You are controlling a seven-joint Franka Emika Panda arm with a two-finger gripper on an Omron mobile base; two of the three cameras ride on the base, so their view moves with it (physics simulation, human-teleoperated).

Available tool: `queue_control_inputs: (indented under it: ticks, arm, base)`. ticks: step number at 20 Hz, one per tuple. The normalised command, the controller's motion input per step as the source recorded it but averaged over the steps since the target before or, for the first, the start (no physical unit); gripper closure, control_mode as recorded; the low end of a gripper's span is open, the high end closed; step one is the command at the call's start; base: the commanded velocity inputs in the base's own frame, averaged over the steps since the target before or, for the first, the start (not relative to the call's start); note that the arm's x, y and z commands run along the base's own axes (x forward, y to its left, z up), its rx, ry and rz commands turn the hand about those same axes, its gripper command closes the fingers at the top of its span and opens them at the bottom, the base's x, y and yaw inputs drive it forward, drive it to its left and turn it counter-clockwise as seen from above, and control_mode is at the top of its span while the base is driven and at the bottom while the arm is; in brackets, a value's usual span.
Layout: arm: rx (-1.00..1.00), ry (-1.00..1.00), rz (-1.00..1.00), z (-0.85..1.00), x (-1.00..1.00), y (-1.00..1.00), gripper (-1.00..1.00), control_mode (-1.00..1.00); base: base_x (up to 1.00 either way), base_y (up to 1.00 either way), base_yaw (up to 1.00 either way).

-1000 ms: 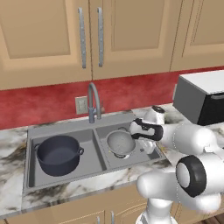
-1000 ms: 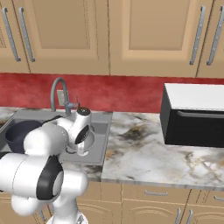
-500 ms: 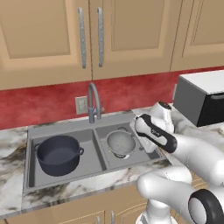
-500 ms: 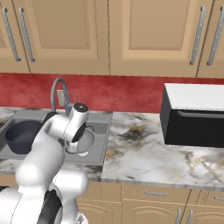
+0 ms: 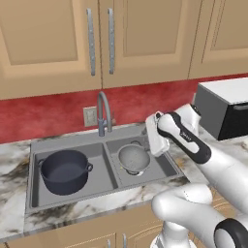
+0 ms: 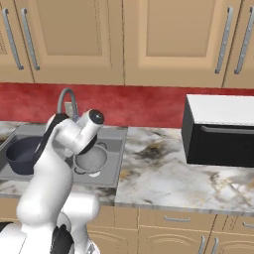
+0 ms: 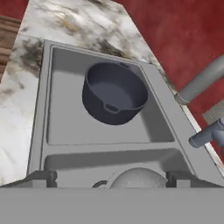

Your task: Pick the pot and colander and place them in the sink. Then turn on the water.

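Writing or brand marks I can read nowhere. Dark navy round pot (image 5: 65, 170) sits in the grey double sink's (image 5: 104, 141) left basin, silvery perforated colander (image 5: 134, 158) in the right; my gripper (image 7: 111, 177) hangs above, fingers spread wide, gripping nothing.

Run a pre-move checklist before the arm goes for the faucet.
1. Dark navy round pot in the left basin of the grey double sink: ok.
2. Silvery perforated colander in the right basin: ok.
3. Hand open and holding nothing: ok.
4. Hand raised above the colander: ok.
5. Tall grey gooseneck faucet unobstructed: ok.
6. Water running: not ok, no stream visible.
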Motion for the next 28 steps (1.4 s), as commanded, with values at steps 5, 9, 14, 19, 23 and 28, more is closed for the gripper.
queue_control_inputs:
  ticks: [5,9,14,19,23,28]
  arm:
    - [0.39,0.00,-0.22,0.20,0.22,0.04,-1.00,-1.00]
    - [0.29,0.00,-0.26,0.00,0.47,0.12,-1.00,-1.00]
    - [0.28,0.00,-0.22,0.02,0.66,0.10,-1.00,-1.00]
    - [0.25,0.00,-0.22,0.28,0.77,0.12,-1.00,-1.00]
    - [0.23,0.00,-0.12,0.07,0.69,0.01,-1.00,-1.00]
    - [0.18,-0.04,0.05,-0.50,0.62,-0.15,-1.00,-1.00]
  base:
    - [0.00,0.00,0.00]
    - [0.00,0.00,0.00]
    - [0.00,0.00,0.00]
    - [0.00,0.00,0.00]
    - [0.00,0.00,0.00]
    - [0.00,0.00,0.00]
